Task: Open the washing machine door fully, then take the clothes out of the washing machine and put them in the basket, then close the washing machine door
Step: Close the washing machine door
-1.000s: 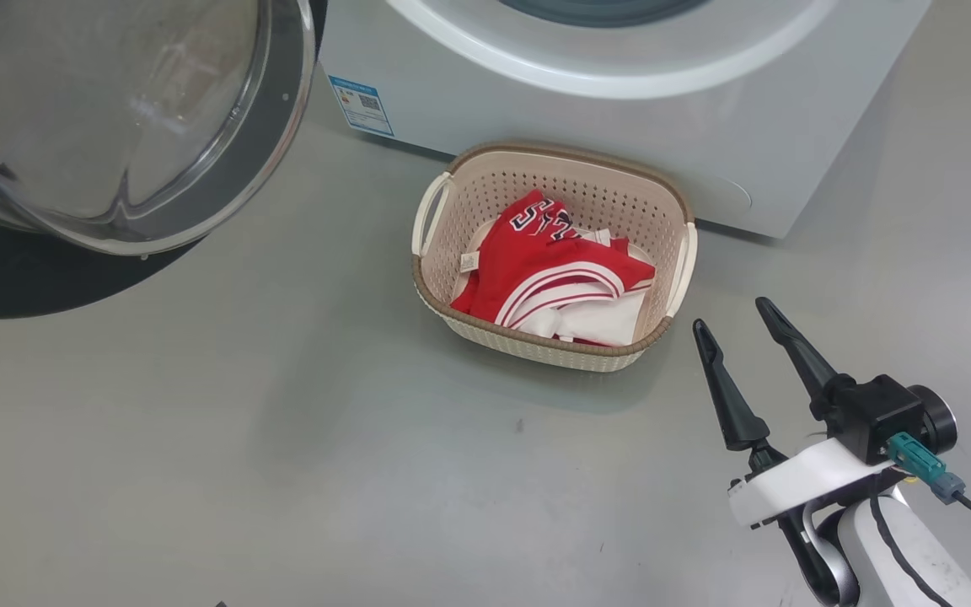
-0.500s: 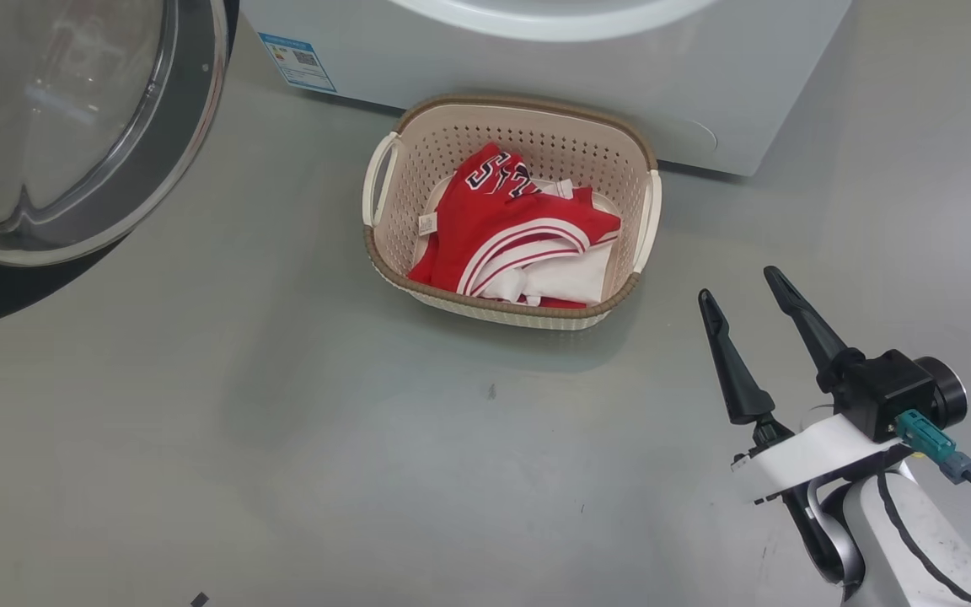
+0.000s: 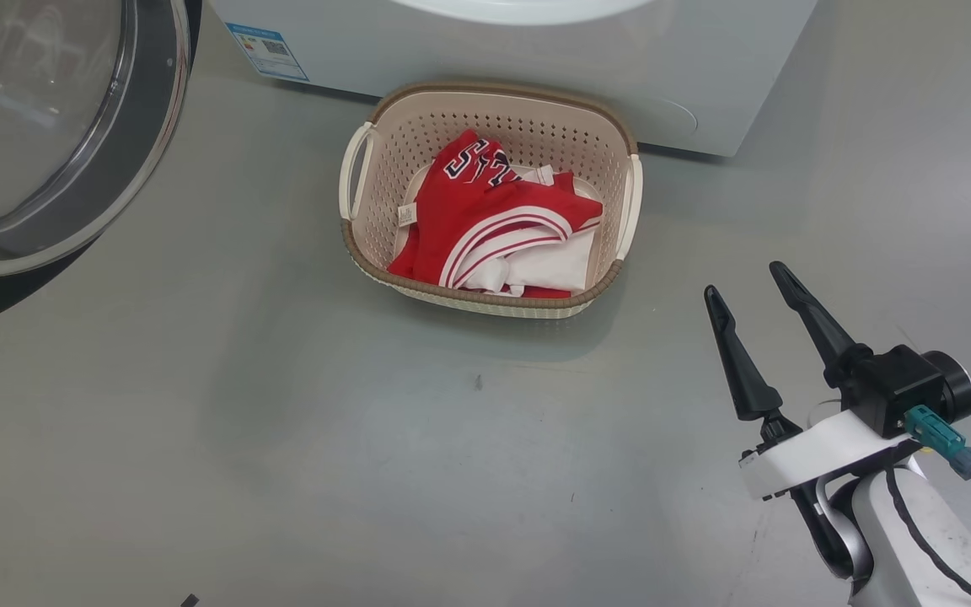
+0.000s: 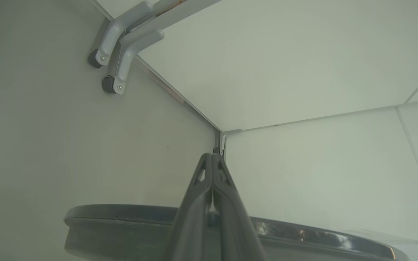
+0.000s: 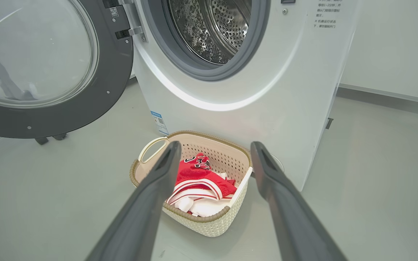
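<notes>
The washing machine (image 5: 267,90) stands with its door (image 5: 49,72) swung wide to the left, and the visible part of the steel drum (image 5: 212,29) is bare. On the floor before it sits the basket (image 3: 494,91) holding the red and white clothes (image 3: 485,219). My right gripper (image 3: 743,280) hovers open and holding nothing to the right of the basket and nearer me, fingers pointing toward it. From the right wrist, the basket (image 5: 194,221) and clothes (image 5: 198,177) lie between my right gripper's (image 5: 216,145) spread fingers. My left gripper (image 4: 212,156) is shut on nothing, just beyond the door's dark rim (image 4: 122,224).
Grey floor spreads to the left of the basket and in front of it. The door's glass bowl (image 3: 30,126) overhangs the floor at the upper left. Grey furniture legs with small feet (image 4: 116,50) stand by a wall corner in the left wrist view.
The head camera has shifted, so machine, door and basket sit further up and left in the picture. The right gripper stays open at about the same spot. Nothing was taken or released.
</notes>
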Robot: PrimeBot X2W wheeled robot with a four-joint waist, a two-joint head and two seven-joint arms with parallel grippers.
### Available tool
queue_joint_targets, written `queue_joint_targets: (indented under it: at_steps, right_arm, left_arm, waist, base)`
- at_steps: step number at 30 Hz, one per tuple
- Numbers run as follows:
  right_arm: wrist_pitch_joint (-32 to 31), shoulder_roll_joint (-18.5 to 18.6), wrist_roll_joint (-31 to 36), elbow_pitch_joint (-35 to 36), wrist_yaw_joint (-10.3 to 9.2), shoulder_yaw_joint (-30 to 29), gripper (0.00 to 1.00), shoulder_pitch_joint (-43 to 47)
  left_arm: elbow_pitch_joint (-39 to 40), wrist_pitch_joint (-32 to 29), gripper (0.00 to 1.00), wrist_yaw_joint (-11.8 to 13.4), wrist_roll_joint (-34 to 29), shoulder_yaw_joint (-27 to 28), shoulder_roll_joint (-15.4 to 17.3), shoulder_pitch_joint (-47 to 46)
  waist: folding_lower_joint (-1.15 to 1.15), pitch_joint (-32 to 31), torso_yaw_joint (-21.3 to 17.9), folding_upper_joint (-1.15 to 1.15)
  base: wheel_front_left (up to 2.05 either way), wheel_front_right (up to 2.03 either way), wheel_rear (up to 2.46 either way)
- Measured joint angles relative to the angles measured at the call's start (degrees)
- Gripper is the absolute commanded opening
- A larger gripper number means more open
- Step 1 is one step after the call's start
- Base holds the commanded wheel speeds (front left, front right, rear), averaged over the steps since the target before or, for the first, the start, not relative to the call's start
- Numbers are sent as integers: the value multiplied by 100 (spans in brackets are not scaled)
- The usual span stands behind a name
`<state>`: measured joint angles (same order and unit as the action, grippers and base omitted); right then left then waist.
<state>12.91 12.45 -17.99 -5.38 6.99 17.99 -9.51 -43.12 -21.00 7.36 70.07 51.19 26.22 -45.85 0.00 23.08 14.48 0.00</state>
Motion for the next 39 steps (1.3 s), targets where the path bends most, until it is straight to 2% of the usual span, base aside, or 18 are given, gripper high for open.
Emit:
queue_joint_targets:
  at_steps: [4, 12, 23, 35, 39]
  right_arm:
    - [0, -1, 0, -1, 0, 10, 100, -15]
    - [0, -7, -1, -1, 0, 34, 100, -62]
    - [1, -9, -2, -42, 0, 32, 100, -65]
    - [23, -94, -13, -166, 0, 55, 100, -65]
    - [37, -138, -26, -219, 0, 82, 100, -65]
  left_arm:
    - [-421, -74, 0, 0, -9, 22, 60, -199]
    - [-782, -341, 0, 0, -66, -144, 164, -592]
    - [-1040, -654, 0, 0, -112, -304, 370, -800]
    - [-1033, -1227, 0, -15, -205, -739, 346, -817]
    - [-1012, -1415, 0, -193, -347, -913, 294, -791]
  waist:
    - [0, 9, -6, 0]
    - [0, 30, -32, 0]
    - [0, 11, -62, 0]
    - [0, -198, 3, 0]
    - [0, -291, 16, 0]
  base:
    - [0, 0, 0]
    - [0, 0, 0]
    - [0, 0, 0]
    - [0, 0, 0]
    - [0, 0, 0]
